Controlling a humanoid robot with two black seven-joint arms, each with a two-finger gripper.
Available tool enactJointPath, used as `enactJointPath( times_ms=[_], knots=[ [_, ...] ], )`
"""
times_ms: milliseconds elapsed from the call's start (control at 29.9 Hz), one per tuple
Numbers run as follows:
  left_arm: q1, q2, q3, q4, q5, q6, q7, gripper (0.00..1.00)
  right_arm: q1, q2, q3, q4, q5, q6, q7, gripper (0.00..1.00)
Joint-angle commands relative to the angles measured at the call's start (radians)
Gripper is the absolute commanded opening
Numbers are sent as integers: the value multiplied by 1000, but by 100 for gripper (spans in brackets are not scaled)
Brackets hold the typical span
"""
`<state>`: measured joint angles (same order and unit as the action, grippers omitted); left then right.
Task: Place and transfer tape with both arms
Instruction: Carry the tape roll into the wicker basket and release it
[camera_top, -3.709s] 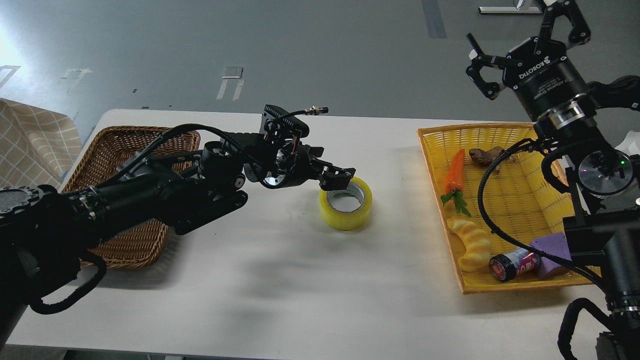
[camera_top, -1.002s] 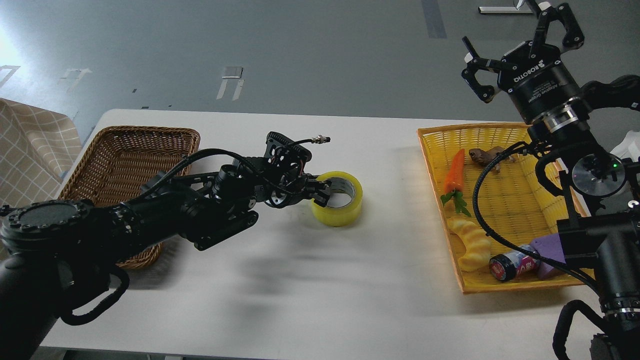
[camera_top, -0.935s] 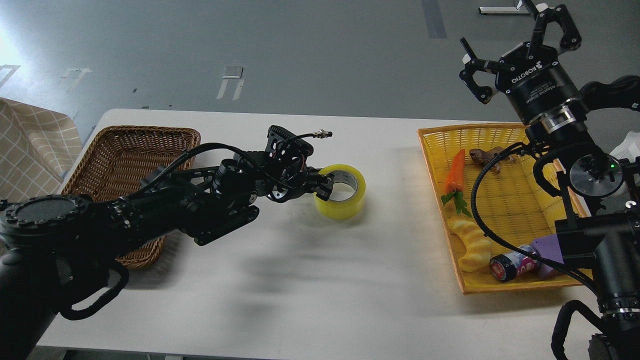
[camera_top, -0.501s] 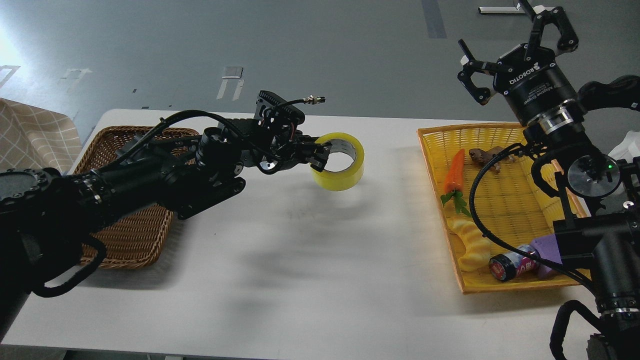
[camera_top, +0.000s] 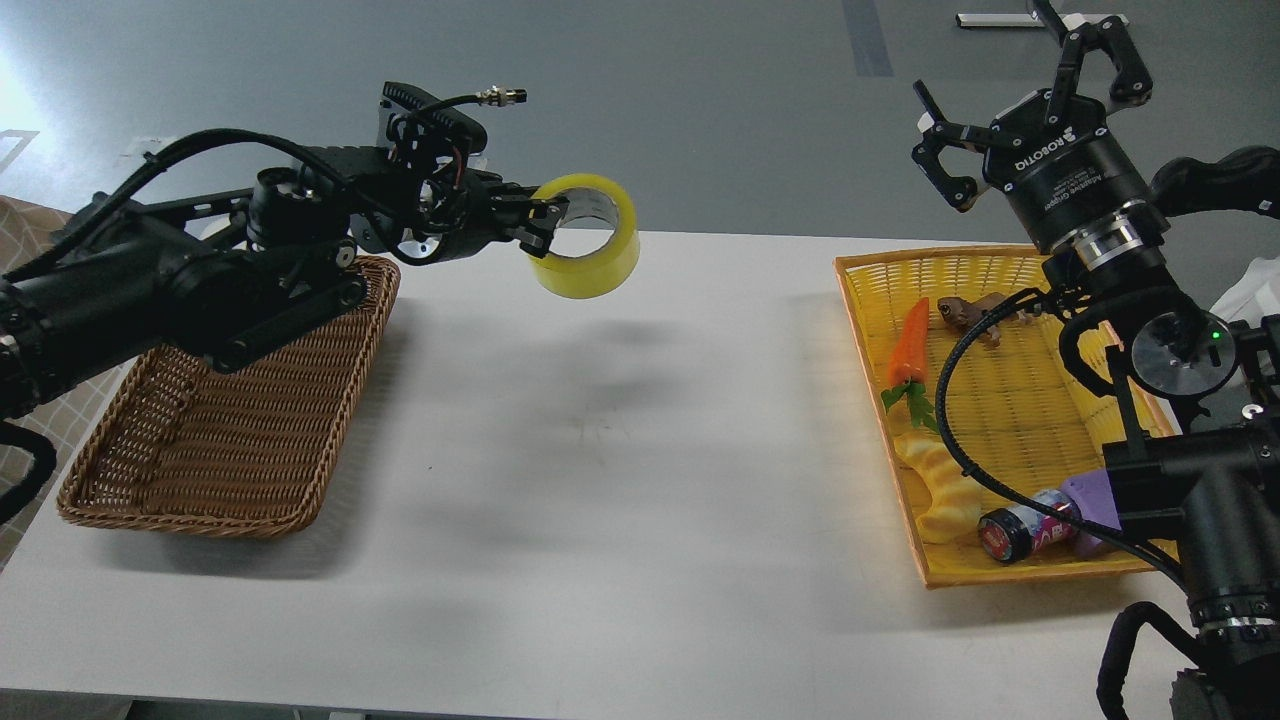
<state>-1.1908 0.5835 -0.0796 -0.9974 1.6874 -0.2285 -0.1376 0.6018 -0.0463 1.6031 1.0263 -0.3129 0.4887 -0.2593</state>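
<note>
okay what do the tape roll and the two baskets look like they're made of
The tape, held in the left hand: glossy translucent yellow plastic film, going by its shine. The brown basket: woven wicker or rattan, matte, strands visible. The yellow basket: probably moulded plastic imitating weave, given its uniform bright colour.

A long white surface (camera_top: 620, 520) fills most of the view. It is smooth and a bit shiny, with soft gray shadows lying on it near the middle. Behind it, toward 12 o'clock, the floor (camera_top: 640, 110) is dark gray-green and flat. Some small pale marks (camera_top: 465, 150) sit on the floor around 11 o'clock, and a darker stripe (camera_top: 860, 35) runs up near 1 o'clock. A white bar (camera_top: 1000, 19) lies on the floor at the top, near 1 o'clock. Bright light glows off the floor at 10 o'clock. At 9 o'clock, a tan cloth with a white check pattern (camera_top: 25, 215) peeks in at the edge.
</note>
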Motion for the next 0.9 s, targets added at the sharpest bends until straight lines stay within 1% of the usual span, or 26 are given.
enactJointPath(
  times_ms=[0, 100, 234, 301, 535, 601, 702, 768, 869],
  knots=[
    [-1, 85, -3, -36, 0, 0, -14, 0, -4, 0, -3, 0, 0, 0, 0, 99],
    [-1, 153, -3, -46, 0, 0, -45, 0, -8, 0, -3, 0, 0, 0, 0, 99],
    [0, 213, -3, -47, 2, 3, -62, 0, -8, 0, -5, 0, 0, 0, 0, 99],
    [6, 246, 1, -47, 0, 3, -79, 0, -8, 0, -6, 0, 0, 0, 0, 99],
    [22, 326, 8, -43, 2, 5, -91, 0, -10, 9, -9, -2, 0, 0, 0, 99],
    [22, 348, 9, -35, 0, 5, -108, 0, -13, 10, -11, -2, 0, 0, 0, 99],
    [25, 375, 15, -32, 0, 6, -117, 0, -14, 17, -11, -3, 0, 0, 0, 99],
    [49, 400, 20, -27, 0, 8, -131, 0, -14, 20, -11, -8, 0, 0, 0, 99],
    [92, 414, 20, -24, 0, 11, -134, 0, -17, 22, -11, -14, 0, 0, 0, 99]
  ],
)
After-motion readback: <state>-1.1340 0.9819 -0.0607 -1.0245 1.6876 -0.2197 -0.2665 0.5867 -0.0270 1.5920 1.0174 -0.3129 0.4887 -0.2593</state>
